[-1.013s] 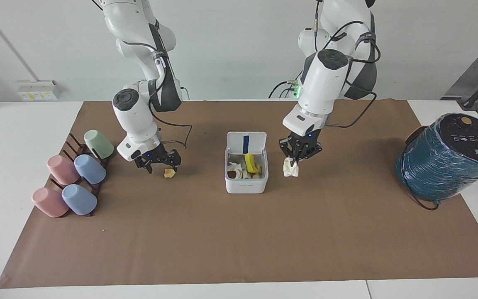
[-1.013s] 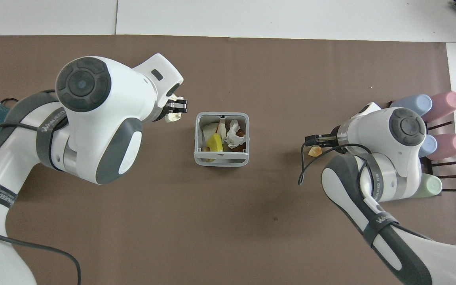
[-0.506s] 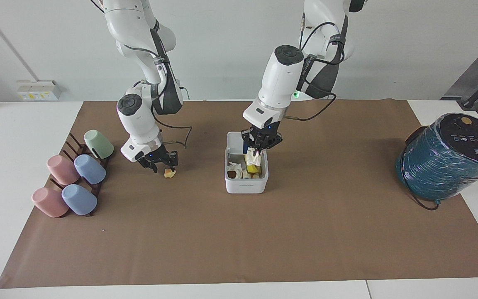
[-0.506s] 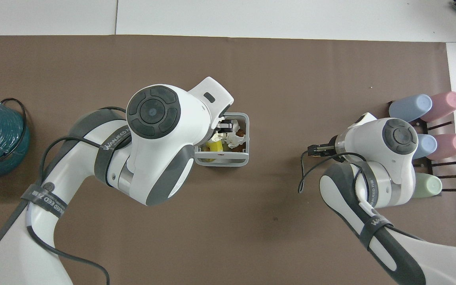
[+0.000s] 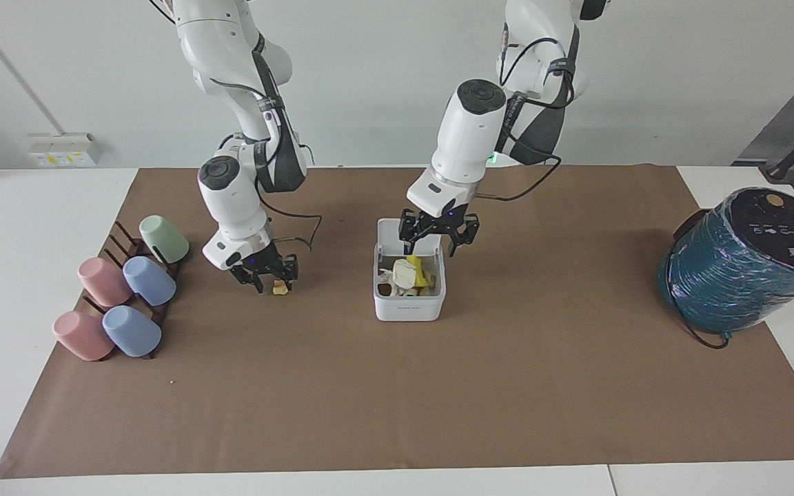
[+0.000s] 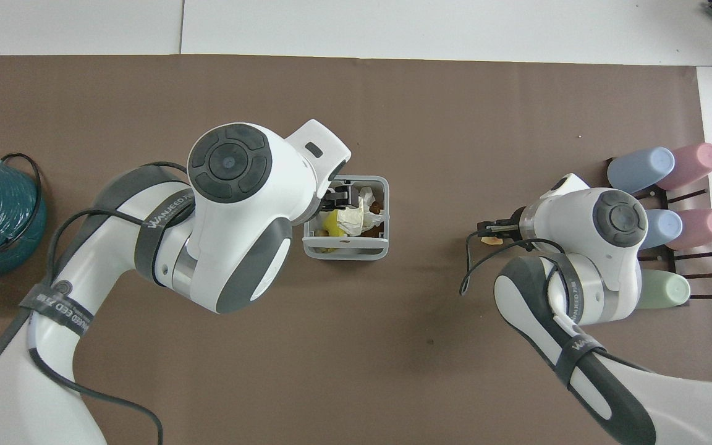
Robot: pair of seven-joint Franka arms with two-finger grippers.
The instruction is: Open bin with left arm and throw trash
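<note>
The white bin (image 5: pixel 409 307) stands mid-table with its top open; in the overhead view its rim (image 6: pixel 343 252) shows. My left gripper (image 5: pixel 440 241) hangs open just above the bin's mouth, nothing in it; it also shows in the overhead view (image 6: pixel 340 196). The off-white paper wad (image 5: pixel 404 273) lies in the bin on other scraps, beside the yellow piece (image 5: pixel 424 274). My right gripper (image 5: pixel 273 275) is low over the mat, open, with its fingers to either side of the tan-orange bit (image 5: pixel 279 289), toward the right arm's end of the table.
Pastel cups (image 5: pixel 128 296) lie on a dark rack at the right arm's end. A big teal wrapped cylinder (image 5: pixel 741 262) stands at the left arm's end. A brown mat (image 5: pixel 397 399) covers the table.
My left gripper carried the paper wad from beside the bin to over it, then opened; the wad now lies in the bin. My right gripper lowered around the tan-orange bit.
</note>
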